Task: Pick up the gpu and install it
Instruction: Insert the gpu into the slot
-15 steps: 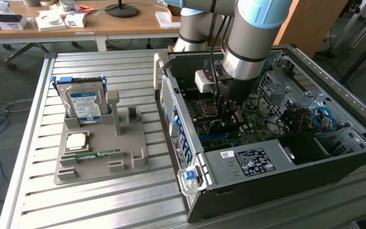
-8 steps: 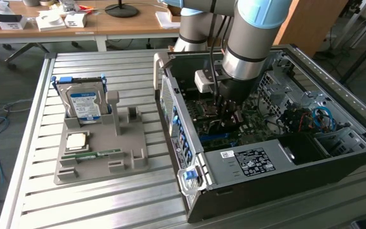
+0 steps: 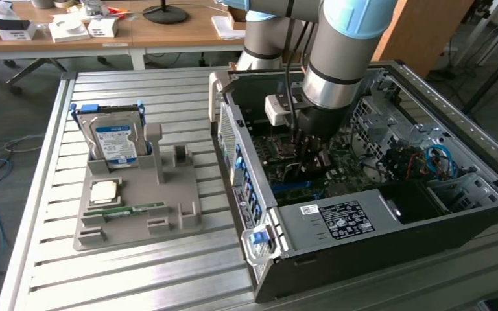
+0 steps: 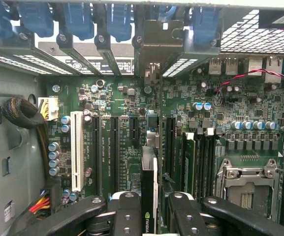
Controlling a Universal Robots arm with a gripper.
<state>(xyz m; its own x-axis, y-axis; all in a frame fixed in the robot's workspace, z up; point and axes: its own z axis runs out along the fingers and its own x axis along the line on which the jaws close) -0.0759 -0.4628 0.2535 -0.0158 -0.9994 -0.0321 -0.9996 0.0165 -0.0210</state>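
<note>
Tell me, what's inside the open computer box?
A green motherboard, cables, and the gripper holding the gpu. The arm hides part of the board under it.

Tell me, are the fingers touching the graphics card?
Touching. In the wrist view the fingers press both sides of the edge-on graphics card.

The open computer case is viewed by the exterior camera from high above and well apart, obliquely downward, so that the slatted table beside the case is taken in too. The wrist view is set close inside the case, aimed squarely at the motherboard past the pincer and the gpu gripped in it. The motherboard is shared by both views.
</note>
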